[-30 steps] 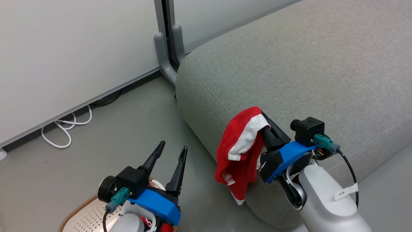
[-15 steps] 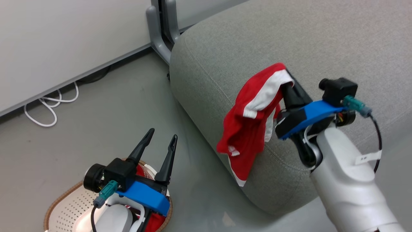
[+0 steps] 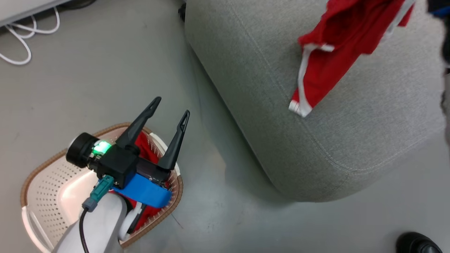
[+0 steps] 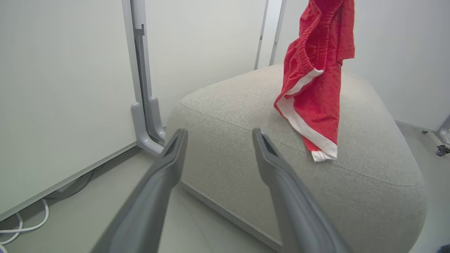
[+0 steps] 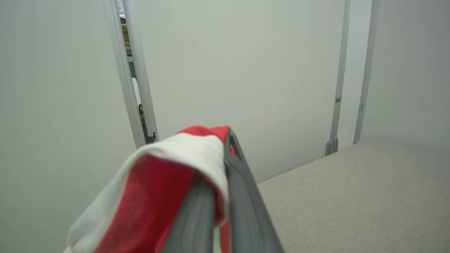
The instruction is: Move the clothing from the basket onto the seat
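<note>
- Right gripper (image 5: pixel 223 154): the two fingers are pressed together on a fold of the red shorts (image 5: pixel 158 182), at the white trim.
- Shorts (image 4: pixel 316 80): they hang lengthwise from that grip above the seat (image 4: pixel 228 116). The white-edged lower hem is level with the cushion top near its front edge. Whether it touches cannot be told.
- Left gripper (image 3: pixel 171 106): the fingers are spread apart and hold nothing. It sits above the basket (image 3: pixel 42 196), with the tips pointing towards the seat.
- Basket: it stands on the grey floor (image 3: pixel 105 70), near the seat's rounded corner but apart from it. Red cloth (image 3: pixel 143 146) lies inside on the side nearer the seat, partly hidden by the left arm.
- Seat (image 3: pixel 267 105): light-grey upholstery with a seam along the rim.
- Surroundings: pale partition panels (image 4: pixel 70 88) stand behind the seat.
</note>
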You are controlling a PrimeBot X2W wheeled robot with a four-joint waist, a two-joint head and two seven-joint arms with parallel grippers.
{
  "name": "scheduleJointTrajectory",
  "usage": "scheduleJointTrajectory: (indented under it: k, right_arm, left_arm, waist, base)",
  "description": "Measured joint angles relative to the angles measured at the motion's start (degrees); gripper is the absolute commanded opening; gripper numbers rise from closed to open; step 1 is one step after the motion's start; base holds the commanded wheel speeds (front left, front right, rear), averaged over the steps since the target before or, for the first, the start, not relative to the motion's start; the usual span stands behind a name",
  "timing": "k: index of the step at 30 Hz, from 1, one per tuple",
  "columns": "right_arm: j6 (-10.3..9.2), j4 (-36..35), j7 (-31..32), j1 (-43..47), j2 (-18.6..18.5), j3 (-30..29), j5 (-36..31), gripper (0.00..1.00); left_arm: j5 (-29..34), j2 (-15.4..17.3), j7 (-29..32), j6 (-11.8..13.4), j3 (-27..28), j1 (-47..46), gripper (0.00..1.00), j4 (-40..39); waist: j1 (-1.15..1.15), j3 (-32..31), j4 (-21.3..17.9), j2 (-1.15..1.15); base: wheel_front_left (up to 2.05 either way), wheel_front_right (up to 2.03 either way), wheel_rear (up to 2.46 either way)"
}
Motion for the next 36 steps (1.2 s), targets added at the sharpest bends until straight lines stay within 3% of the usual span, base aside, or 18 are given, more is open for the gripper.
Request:
scheduleJointTrajectory:
  k: [9,21,32,34,35,36]
  right_arm:
    - [-0.01,-0.9,-1.2,-8.1,-7.2,-13.6,-4.4,0.0]
    - [0.0,11.9,-1.6,-5.4,-5.8,-16.7,-5.4,0.0]
    - [0.0,17.2,-2.3,-4.7,-6.0,-19.3,-6.7,0.0]
    - [0.0,16.0,-2.3,-4.7,-6.0,-19.1,-7.0,0.19]
    - [0.0,15.8,-2.3,-4.7,-6.1,-18.6,-7.5,0.46]
    - [0.0,15.8,-2.3,-4.4,-6.1,-18.0,-8.0,0.93]
  left_arm:
    - [1.6,3.9,1.8,0.1,0.0,-2.8,1.0,-7.0]
    - [2.7,7.1,3.7,0.1,0.4,-6.4,1.0,-12.7]
    - [2.4,6.7,3.4,0.5,-0.2,-6.4,1.0,-11.6]
    - [2.4,6.5,3.2,0.5,-0.4,-6.4,1.0,-11.1]
    - [2.3,6.3,3.1,0.5,-0.5,-6.4,1.0,-10.9]
    - [2.1,6.1,3.0,0.5,-0.6,-6.4,1.0,-10.6]
  waist:
    - [0.0,10.2,2.3,0.0]
    - [0.01,19.7,4.1,0.0]
    - [0.0,19.6,5.1,0.0]
    - [0.0,19.3,5.2,0.0]
    - [0.0,19.2,5.2,0.0]
    - [0.0,18.9,5.3,0.0]
  base:
    - [0.0,0.0,0.0]
    - [0.0,0.0,0.0]
    - [0.0,0.0,0.0]
    - [0.0,0.0,0.0]
    - [0.0,0.0,0.0]
    - [0.0,0.0,0.0]
